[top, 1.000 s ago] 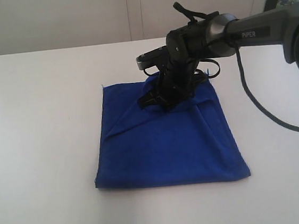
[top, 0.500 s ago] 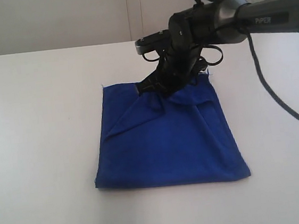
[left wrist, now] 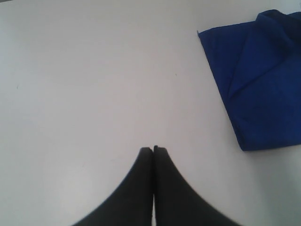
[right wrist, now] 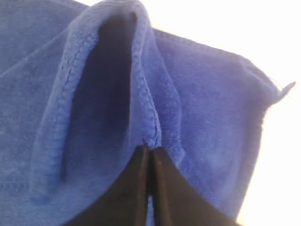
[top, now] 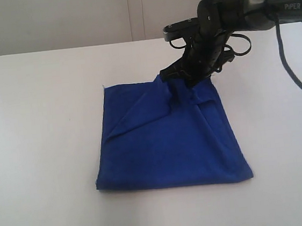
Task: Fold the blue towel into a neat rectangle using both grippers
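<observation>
The blue towel [top: 165, 144] lies folded into a rough square in the middle of the white table [top: 34, 130], with creases running across its top layer. At its far edge my right gripper [top: 184, 81] is shut on the towel's stitched hem [right wrist: 149, 117] and holds it up in a small ridge. A loose thread tag [right wrist: 288, 87] sticks out at the corner beside that gripper. My left gripper [left wrist: 153, 149] is shut with nothing between its fingers, over bare table well away from the blue towel [left wrist: 263, 89]. It does not show in the exterior view.
The right arm's black cable [top: 294, 90] hangs in the air at the right of the towel. A pale wall [top: 76, 18] runs behind the table's far edge. White tabletop lies on every side of the towel.
My right gripper has moved from the towel's far middle up and to the right, toward the far right corner. It drags the pinched hem along, and the raised fold has shifted right.
</observation>
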`<state>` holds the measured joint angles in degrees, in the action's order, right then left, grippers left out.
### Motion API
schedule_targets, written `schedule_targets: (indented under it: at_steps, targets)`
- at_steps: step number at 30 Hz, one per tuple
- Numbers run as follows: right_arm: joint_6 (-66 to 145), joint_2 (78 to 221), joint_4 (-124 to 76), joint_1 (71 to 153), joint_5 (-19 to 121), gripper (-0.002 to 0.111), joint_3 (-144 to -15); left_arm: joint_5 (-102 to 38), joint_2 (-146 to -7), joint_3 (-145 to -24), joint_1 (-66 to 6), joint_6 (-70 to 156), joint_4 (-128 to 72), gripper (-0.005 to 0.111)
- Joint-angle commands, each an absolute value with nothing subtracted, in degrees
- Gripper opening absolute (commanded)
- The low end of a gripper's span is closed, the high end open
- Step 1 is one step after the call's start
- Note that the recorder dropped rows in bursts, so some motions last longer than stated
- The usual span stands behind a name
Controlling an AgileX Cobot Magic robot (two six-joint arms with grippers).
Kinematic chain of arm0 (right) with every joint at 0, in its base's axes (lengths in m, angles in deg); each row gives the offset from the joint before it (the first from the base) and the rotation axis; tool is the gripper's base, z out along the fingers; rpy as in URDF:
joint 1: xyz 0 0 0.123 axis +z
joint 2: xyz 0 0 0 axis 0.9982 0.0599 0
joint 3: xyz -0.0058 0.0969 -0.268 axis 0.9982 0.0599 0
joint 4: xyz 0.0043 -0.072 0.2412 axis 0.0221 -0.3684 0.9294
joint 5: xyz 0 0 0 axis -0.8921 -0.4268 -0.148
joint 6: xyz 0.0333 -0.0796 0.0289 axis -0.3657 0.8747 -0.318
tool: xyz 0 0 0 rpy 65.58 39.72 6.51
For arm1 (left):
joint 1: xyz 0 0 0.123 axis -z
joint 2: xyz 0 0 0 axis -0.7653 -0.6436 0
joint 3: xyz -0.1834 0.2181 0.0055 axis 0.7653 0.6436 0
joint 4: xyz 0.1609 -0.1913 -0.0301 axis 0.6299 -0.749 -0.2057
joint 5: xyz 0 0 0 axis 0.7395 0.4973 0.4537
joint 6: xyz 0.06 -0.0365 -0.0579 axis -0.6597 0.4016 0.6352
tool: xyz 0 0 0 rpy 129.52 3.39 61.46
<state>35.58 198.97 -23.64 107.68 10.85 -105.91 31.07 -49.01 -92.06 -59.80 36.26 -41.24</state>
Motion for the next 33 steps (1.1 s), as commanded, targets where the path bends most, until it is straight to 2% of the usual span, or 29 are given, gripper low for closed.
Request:
schedule_targets:
  at_steps: [1, 22, 27, 33]
  targets:
    - [35.34, 198.52, -23.64, 106.89, 10.58, 0.000, -105.90, 31.69, -48.47, -92.34, -59.96, 36.67, -41.46, 0.000]
    - [35.45, 198.52, -23.64, 106.88, 9.57, 0.000, -105.90, 27.05, -48.62, -92.24, -59.96, 33.18, -41.79, 0.000]
    - [35.45, 198.52, -23.64, 106.88, 9.48, 0.000, -105.90, 24.86, -52.55, -89.76, -59.96, 28.91, -54.34, 0.000]
    - [35.45, 198.52, -21.76, 106.88, 9.04, 0.000, -105.90, 17.14, -62.61, -77.51, -59.85, 12.20, -72.33, 0.000]
